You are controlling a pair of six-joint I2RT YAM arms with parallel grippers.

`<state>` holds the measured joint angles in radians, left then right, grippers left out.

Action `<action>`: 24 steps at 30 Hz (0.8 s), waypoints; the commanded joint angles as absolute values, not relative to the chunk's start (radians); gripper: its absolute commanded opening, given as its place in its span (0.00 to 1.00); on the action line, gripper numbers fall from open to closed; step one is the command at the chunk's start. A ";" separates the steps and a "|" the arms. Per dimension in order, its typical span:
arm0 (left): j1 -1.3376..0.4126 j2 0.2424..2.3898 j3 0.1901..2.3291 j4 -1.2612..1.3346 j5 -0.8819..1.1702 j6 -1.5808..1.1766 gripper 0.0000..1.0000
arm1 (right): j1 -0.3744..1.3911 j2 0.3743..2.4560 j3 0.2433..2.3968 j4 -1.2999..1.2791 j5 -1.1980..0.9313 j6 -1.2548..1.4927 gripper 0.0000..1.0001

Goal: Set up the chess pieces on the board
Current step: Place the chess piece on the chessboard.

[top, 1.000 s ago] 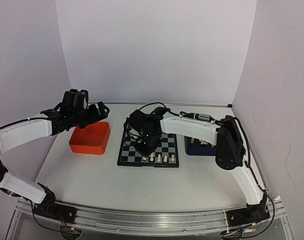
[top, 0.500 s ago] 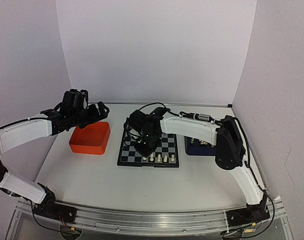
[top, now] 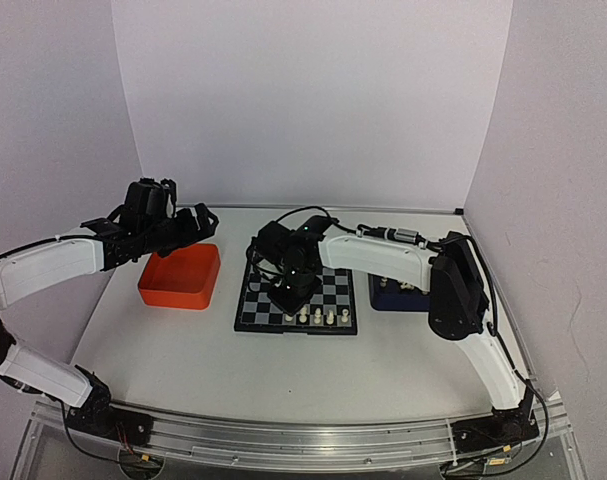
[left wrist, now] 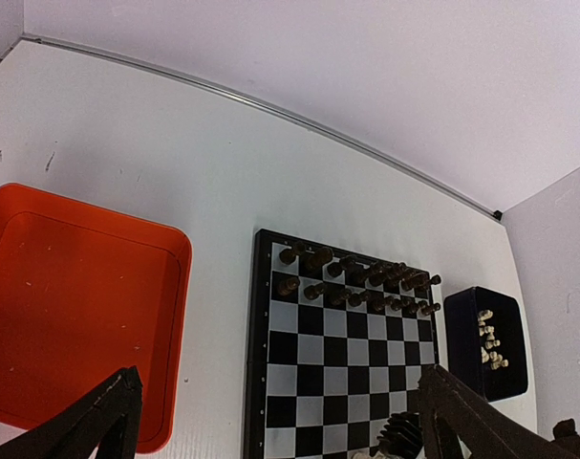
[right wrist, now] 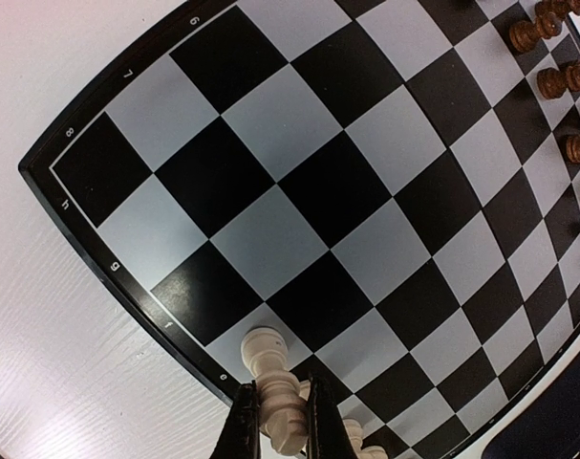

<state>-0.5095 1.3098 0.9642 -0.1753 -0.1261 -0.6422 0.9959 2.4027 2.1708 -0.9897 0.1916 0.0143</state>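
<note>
Pinching one tiny cream-white chess piece (right wrist: 268, 359) in the right tool (right wrist: 273, 421), clenched tight on its body, with one round end poking out past the tips. Down low over the near edge row of the board (right wrist: 299, 191). Cannot tell if touching the square or just above it. Just beside a few cream pieces (top: 316, 316) standing in that same near row.

Holding nothing in the left tool (top: 195, 222), spread wide open, up above the orange tray (left wrist: 70, 306) and well apart from the board.

Seems very light and hard, like a little plastic peg. Probably smooth too, so likely to slip or twist if pinched badly. Easy to tip over on such a small foot. Best to grab around the middle, between the round head and the foot, coming straight down from the top. Better not to squeeze the head alone: could pop out sideways.

Good to let go gently and lift straight up, so as not to bump the neighbours close by.

Over in the dark blue tray (left wrist: 461, 306), on the worktop just right of the board, a heap of loose cream pieces (left wrist: 488, 337) to fetch. Along the far two rows, black pieces (left wrist: 356, 277) in place.
</note>
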 commanded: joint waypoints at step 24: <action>-0.505 1.281 0.952 -0.155 -0.126 -0.627 1.00 | 1.015 2.390 2.192 -1.011 0.173 0.014 0.35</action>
